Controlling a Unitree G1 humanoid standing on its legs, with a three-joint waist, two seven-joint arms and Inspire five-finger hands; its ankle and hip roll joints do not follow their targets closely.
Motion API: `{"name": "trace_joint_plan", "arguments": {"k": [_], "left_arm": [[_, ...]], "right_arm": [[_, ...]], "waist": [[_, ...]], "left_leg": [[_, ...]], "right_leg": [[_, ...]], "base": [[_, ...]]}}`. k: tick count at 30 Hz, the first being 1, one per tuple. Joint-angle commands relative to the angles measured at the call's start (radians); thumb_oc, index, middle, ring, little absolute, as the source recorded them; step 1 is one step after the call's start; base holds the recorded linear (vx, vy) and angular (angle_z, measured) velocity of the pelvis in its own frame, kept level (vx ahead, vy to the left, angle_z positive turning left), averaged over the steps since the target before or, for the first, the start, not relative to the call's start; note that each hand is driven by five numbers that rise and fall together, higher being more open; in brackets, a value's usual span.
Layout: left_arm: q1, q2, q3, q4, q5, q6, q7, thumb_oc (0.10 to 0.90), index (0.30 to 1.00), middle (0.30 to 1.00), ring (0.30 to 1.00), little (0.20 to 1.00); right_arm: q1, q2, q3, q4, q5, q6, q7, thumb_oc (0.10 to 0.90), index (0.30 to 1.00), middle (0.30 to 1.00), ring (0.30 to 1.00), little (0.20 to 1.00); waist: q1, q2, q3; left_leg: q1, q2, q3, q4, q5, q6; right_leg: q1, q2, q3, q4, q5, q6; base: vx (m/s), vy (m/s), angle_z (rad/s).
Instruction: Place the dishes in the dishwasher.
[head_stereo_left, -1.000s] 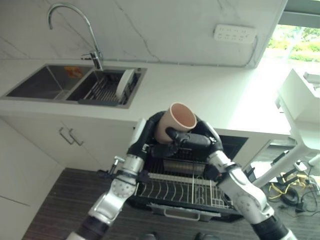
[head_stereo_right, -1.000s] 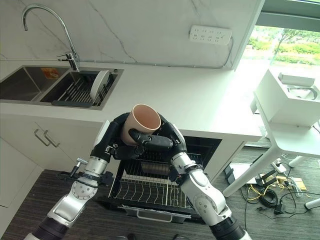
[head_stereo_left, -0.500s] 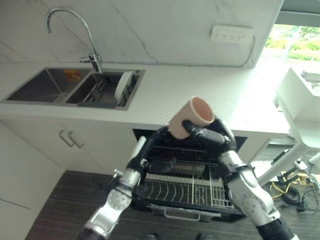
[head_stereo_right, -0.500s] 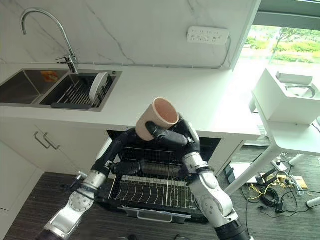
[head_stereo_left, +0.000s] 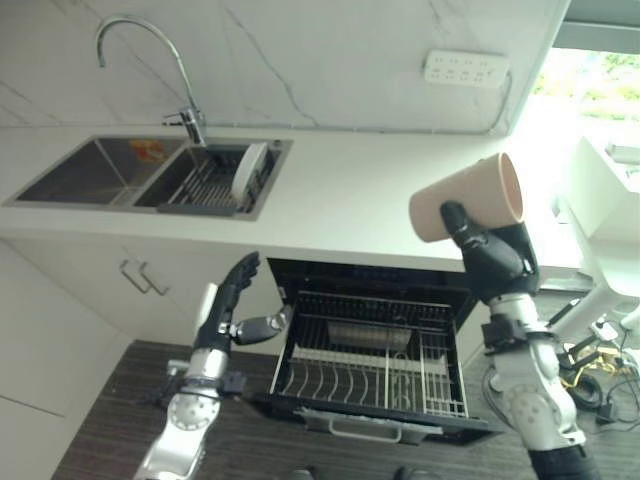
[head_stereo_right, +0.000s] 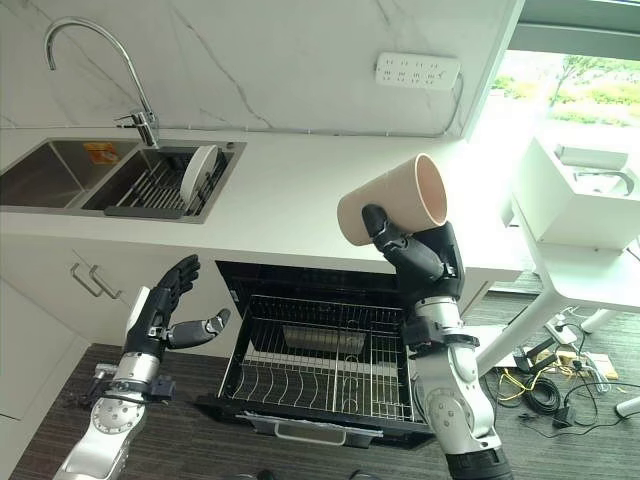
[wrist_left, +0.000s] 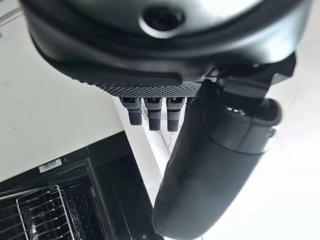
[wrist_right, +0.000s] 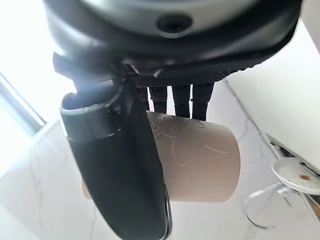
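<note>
Left robot hand (head_stereo_right: 165, 305) had let go and dropped away open, leaving the cup (head_stereo_left: 467, 197) gripped by the right robot hand (head_stereo_left: 492, 262) alone, raised right over the tabletop (head_stereo_left: 340, 190), above the open dishwasher rack (head_stereo_left: 375, 365), ready for lowering in.

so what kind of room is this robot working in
Most likely a home kitchen: a stainless steel double sink with a curved chrome tap, a white stone counter, and an open built-in dishwasher with a wire rack below it.
</note>
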Motion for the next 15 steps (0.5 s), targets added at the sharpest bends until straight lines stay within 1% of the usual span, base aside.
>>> {"name": "trace_joint_plan", "arguments": {"k": [1,2,3,4,5,6,7,14,15], "left_arm": [[-0.074,0.039,0.073,-0.136,-0.064,-0.084,-0.075,0.8,0.9,0.9,0.9,0.9],[-0.073,0.041,0.074,-0.145,-0.063,-0.071,-0.112,0.8,0.9,0.9,0.9,0.9],[-0.074,0.045,0.066,-0.152,-0.069,-0.045,-0.188,0.8,0.9,0.9,0.9,0.9],[-0.075,0.057,0.049,-0.163,-0.043,-0.014,-0.263,0.8,0.9,0.9,0.9,0.9],[-0.076,0.06,0.046,-0.165,-0.041,-0.007,-0.278,0.8,0.9,0.9,0.9,0.9],[-0.077,0.074,0.034,-0.166,-0.034,0.028,-0.333,0.8,0.9,0.9,0.9,0.9],[-0.078,0.089,0.022,-0.167,-0.025,0.05,-0.366,0.8,0.9,0.9,0.9,0.9],[-0.089,0.16,-0.033,-0.147,0.044,0.154,-0.496,0.8,0.9,0.9,0.9,0.9],[-0.093,0.171,-0.044,-0.15,0.058,0.195,-0.532,0.8,0.9,0.9,0.9,0.9]], "right_arm": [[-0.052,0.008,-0.074,-0.145,0.054,-0.019,0.169,0.4,0.3,0.3,0.3,0.3],[-0.047,0.009,-0.072,-0.145,0.07,-0.006,0.199,0.4,0.3,0.3,0.3,0.3],[-0.041,0.012,-0.072,-0.142,0.086,0.011,0.233,0.4,0.3,0.3,0.3,0.3],[-0.036,0.013,-0.071,-0.139,0.117,0.038,0.267,0.4,0.3,0.3,0.3,0.3],[-0.035,0.013,-0.071,-0.138,0.123,0.043,0.274,0.4,0.3,0.3,0.3,0.3],[-0.029,0.01,-0.071,-0.136,0.135,0.058,0.292,0.4,0.3,0.3,0.3,0.3],[-0.025,0.005,-0.068,-0.134,0.134,0.063,0.301,0.4,0.3,0.3,0.3,0.3],[0.013,-0.019,-0.066,-0.117,0.126,0.108,0.341,0.4,0.3,0.3,0.3,0.3],[0.021,-0.024,-0.066,-0.117,0.121,0.113,0.343,0.4,0.3,0.3,0.3,0.3]], "waist": [[-0.002,-0.023,-0.033],[-0.002,-0.024,-0.032],[-0.005,-0.024,-0.031],[-0.008,-0.023,-0.03],[-0.009,-0.022,-0.03],[-0.013,-0.019,-0.029],[-0.015,-0.016,-0.028],[-0.042,-0.005,-0.011],[-0.05,-0.003,-0.005]], "left_leg": [[0.047,0.033,-0.012,0.045,-0.121,-0.034],[0.047,0.034,-0.011,0.045,-0.12,-0.035],[0.047,0.035,-0.011,0.045,-0.12,-0.036],[0.046,0.037,-0.009,0.045,-0.12,-0.036],[0.046,0.037,-0.008,0.045,-0.12,-0.036],[0.047,0.039,-0.005,0.045,-0.119,-0.036],[0.047,0.039,-0.004,0.045,-0.119,-0.036],[0.048,0.046,0.012,0.045,-0.114,-0.037],[0.049,0.048,0.016,0.045,-0.112,-0.037]], "right_leg": [[0.067,-0.01,0.019,-0.016,-0.069,0.07],[0.067,-0.01,0.018,-0.016,-0.069,0.071],[0.067,-0.008,0.018,-0.016,-0.069,0.072],[0.066,-0.008,0.019,-0.016,-0.069,0.073],[0.066,-0.007,0.019,-0.016,-0.069,0.073],[0.065,-0.007,0.02,-0.016,-0.069,0.075],[0.064,-0.006,0.021,-0.016,-0.068,0.076],[0.054,-0.002,0.035,-0.016,-0.06,0.084],[0.051,-0.001,0.039,-0.016,-0.058,0.086]], "base": [[0.0,0.0,0.0],[0.0,0.0,0.0],[0.0,0.0,0.0],[0.0,0.0,0.0],[0.0,0.0,0.0],[0.0,0.0,0.0],[0.0,0.0,0.0],[0.0,-0.001,-0.01],[0.0,-0.005,-0.03]]}}
